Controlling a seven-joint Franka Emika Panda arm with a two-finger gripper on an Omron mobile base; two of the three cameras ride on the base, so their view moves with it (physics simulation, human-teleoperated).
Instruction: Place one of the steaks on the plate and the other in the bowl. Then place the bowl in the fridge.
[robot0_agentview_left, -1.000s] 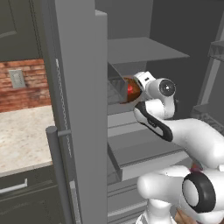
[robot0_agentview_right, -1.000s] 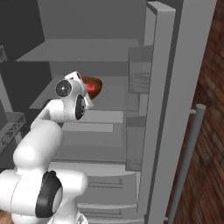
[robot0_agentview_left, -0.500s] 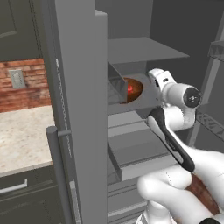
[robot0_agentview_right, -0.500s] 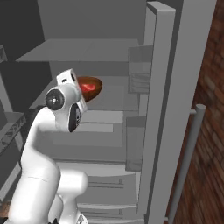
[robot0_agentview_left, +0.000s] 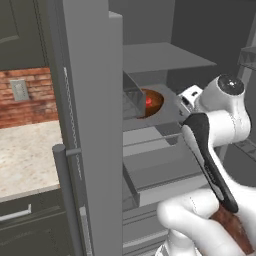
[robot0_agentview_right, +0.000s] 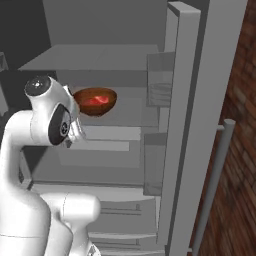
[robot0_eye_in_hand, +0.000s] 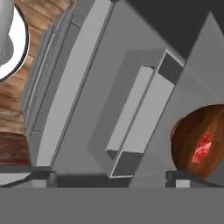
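White arm bent at the elbow before the open fridge (robot0_agentview_right: 200, 100), wrist raised just short of the shelf, pincer (robot0_eye_in_hand: 109, 177) fingers spread wide and empty, bowl (robot0_agentview_right: 95, 101) with a steak (robot0_agentview_right: 98, 99) resting on the shelf inside

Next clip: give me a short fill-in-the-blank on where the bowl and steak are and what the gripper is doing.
1. The bowl rests on a shelf inside the ____.
2. Lying in the bowl is a red ____.
3. The gripper has its jaws ____ and holds nothing.
4. The fridge door stands ____.

Missing words: fridge; steak; open; open
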